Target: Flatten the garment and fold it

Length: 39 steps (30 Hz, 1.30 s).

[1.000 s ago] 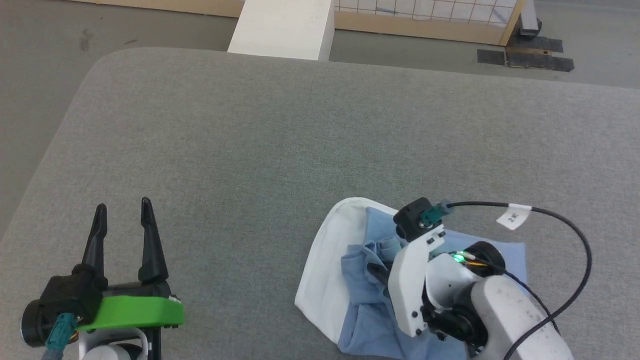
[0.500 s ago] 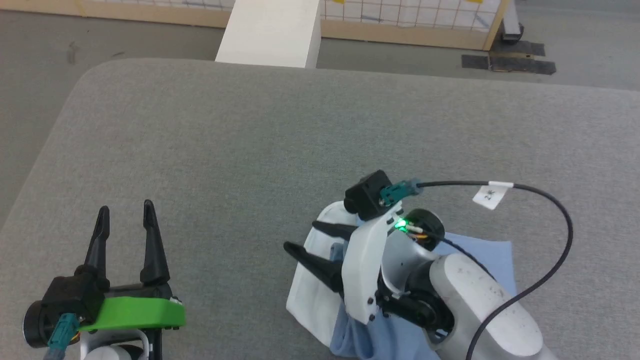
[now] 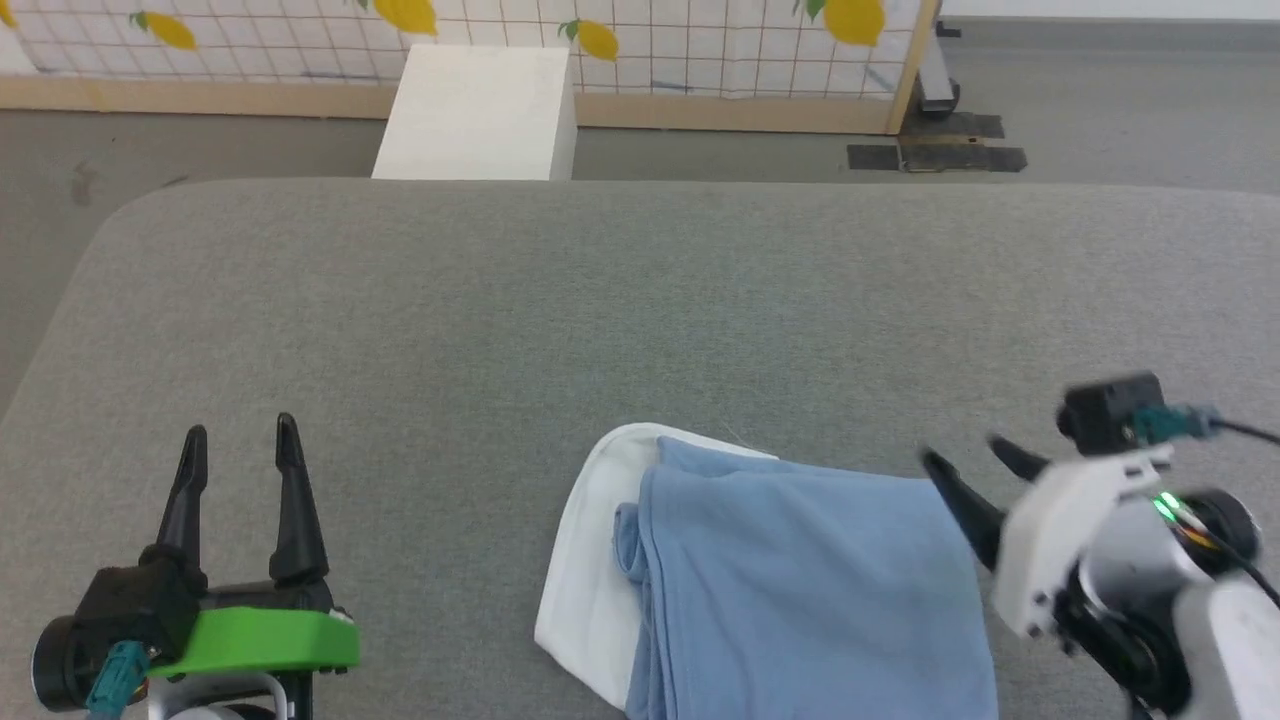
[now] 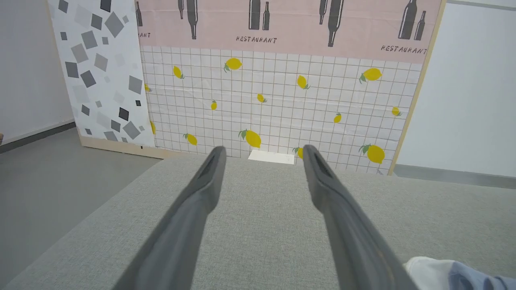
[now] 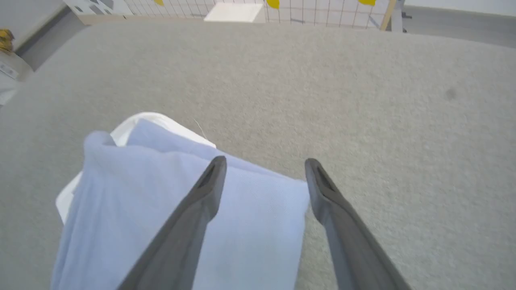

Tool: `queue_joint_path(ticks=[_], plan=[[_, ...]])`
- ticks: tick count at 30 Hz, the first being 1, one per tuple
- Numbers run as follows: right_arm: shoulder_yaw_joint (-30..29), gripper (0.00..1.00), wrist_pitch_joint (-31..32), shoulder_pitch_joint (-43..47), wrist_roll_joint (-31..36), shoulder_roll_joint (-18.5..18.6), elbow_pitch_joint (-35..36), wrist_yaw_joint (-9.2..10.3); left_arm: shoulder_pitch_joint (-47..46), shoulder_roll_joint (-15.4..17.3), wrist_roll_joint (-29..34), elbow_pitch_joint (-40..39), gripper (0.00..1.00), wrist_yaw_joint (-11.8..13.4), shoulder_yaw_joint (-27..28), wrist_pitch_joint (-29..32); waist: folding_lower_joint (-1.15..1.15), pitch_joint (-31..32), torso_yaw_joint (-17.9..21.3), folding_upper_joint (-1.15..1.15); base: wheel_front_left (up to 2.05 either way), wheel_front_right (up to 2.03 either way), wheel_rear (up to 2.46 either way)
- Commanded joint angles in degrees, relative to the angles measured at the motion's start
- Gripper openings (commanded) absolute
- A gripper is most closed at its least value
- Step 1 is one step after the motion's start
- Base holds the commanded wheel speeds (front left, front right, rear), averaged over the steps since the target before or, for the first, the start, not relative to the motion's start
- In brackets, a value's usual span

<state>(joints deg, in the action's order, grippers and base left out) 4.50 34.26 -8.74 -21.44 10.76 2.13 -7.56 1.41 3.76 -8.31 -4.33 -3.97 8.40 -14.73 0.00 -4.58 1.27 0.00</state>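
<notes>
A grey padded table (image 3: 500, 300) seen from above by the robot's head camera. The garment (image 3: 800, 580), a light blue shirt, lies near the front edge of the table, right of centre, already doubled over into a compact, roughly rectangular bundle. A white part of it sticks out from under the blue along the bundle's left side. The blue layers there bunch into a small roll, not a crisp crease.

The right gripper (image 3: 965, 452) hangs just beside the garment's right edge, jaws wide and holding nothing. In its own wrist view the shirt's corner (image 5: 121, 193) sits under one finger and bare table under the other. The left gripper (image 3: 241, 428) rests at the lower left, well apart from the garment, also wide and empty (its wrist view catches a sliver of the shirt at the bottom right corner).

The folding looks largely done: no sleeve or hem trails loose. What may be left is smoothing the bunched left side. The bundle's near edge is cut off, so its finish cannot be judged.
</notes>
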Motion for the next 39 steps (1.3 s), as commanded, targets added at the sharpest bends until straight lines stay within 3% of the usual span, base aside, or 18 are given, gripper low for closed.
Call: queue_joint_path(ticks=[1, 8, 19, 21, 22, 29, 34, 39], plan=[[-1.0, 1.0, 0.94, 2.18, 1.51, 0.33, 0.52, 0.08, 1.06, 0.0, 0.66, -0.07, 1.0, -0.15, 0.03, -0.27, 0.0, 0.04, 0.31, 0.0, 0.0, 0.0, 0.0], [-2.71, 1.0, 4.65, 8.88, 5.14, 0.41, -1.6, 0.08, 1.26, -0.08, 1.15, 0.12, 1.0, -0.11, -0.22, -0.27, 0.0, -1.06, 0.07, 0.0, 0.0, 0.0, 0.0], [1.49, 1.0, 2.16, 5.3, 6.92, -0.63, -13.29, 0.08, 0.5, -0.17, 1.94, 0.94, 1.0, -0.19, -1.12, -0.27, 0.0, -2.19, -0.58, 0.0, 0.0, 0.0, 0.0], [2.11, 0.38, 2.35, 4.41, 6.38, -0.46, -14.83, 0.08, 0.45, -0.14, 2.05, 1.0, 1.0, -0.23, -1.18, -0.27, 0.0, -2.35, -0.46, 0.0, 0.0, 0.0, 0.0], [2.47, 0.0, 2.31, 3.88, 5.92, -0.23, -15.26, 0.08, 0.45, -0.13, 2.09, 0.99, 1.0, -0.2, -1.13, -0.27, 0.0, -2.39, -0.27, 0.0, 0.0, 0.0, 0.0], [4.1, 0.0, 3.12, 0.26, 2.98, 3.96, -14.49, 0.08, 0.79, -0.16, 1.92, -0.54, 1.0, 0.38, -0.17, -0.27, 0.0, -3.82, 4.42, 0.0, 0.0, 0.0, 0.0], [7.56, 0.0, 4.78, -3.93, 1.38, 10.27, -13.65, 0.08, 0.65, -0.15, 1.74, -2.2, 1.0, 0.66, 0.57, -0.27, 0.0, -6.44, 11.71, 0.0, 0.0, 0.0, 0.0], [8.18, 0.0, 4.63, -9.72, -0.66, 15.81, -17.06, 0.08, -0.67, 0.53, 2.33, -3.15, 1.0, 0.42, 0.19, -0.27, 0.0, -10.31, 18.82, 0.0, 0.0, 0.0, 0.0]])
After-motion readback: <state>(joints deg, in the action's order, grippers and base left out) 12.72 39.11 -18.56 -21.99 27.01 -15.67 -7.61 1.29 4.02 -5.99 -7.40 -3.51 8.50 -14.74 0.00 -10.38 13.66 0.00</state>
